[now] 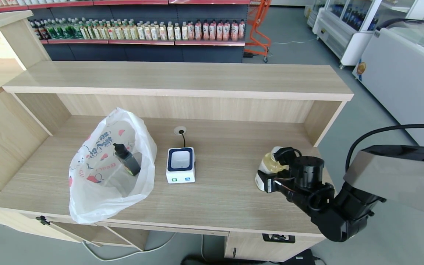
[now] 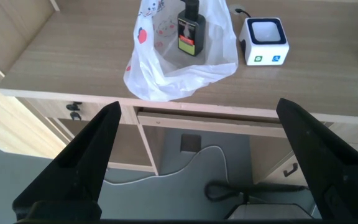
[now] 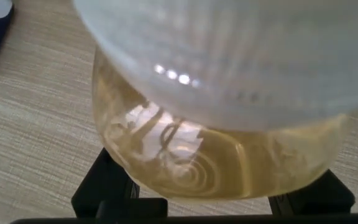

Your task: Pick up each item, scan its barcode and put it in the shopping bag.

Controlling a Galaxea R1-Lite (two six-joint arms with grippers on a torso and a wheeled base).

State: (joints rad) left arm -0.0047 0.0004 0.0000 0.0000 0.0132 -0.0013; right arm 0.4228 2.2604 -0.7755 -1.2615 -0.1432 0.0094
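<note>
Left pincer (image 2: 197,106): fingers spread wide, nothing between them, hanging off the near edge of the table (image 1: 226,184), higher than the tabletop. Ahead of it and a bit to its left: white plastic shopping bag (image 1: 98,191) on the tabletop, mouth open, red print on the side, bottom edge sagging over the table's near edge. Dark bottle (image 1: 127,159) with a black cap is inside the bag, leaning slightly. Ahead and to the right of the left pincer, just beside the bag but not touching: barcode scanner (image 1: 180,165), a white box with a blue-framed window facing up and a black cable (image 1: 183,140) running back to a grommet in the tabletop. Well to the right of the scanner, near the right end of the table: right pincer (image 1: 276,169), coming in from the near right side, pinching a clear bottle of yellowish drink (image 1: 269,163) with a white cap. Right wrist view: black fingers (image 3: 104,193) on either side of the bottle, pressed against it. Bottle is roughly upright, with the label end towards the tabletop; can't tell if the base is resting on the table. Scanner and bag sit to the left of that pincer, bag farthest.
</note>
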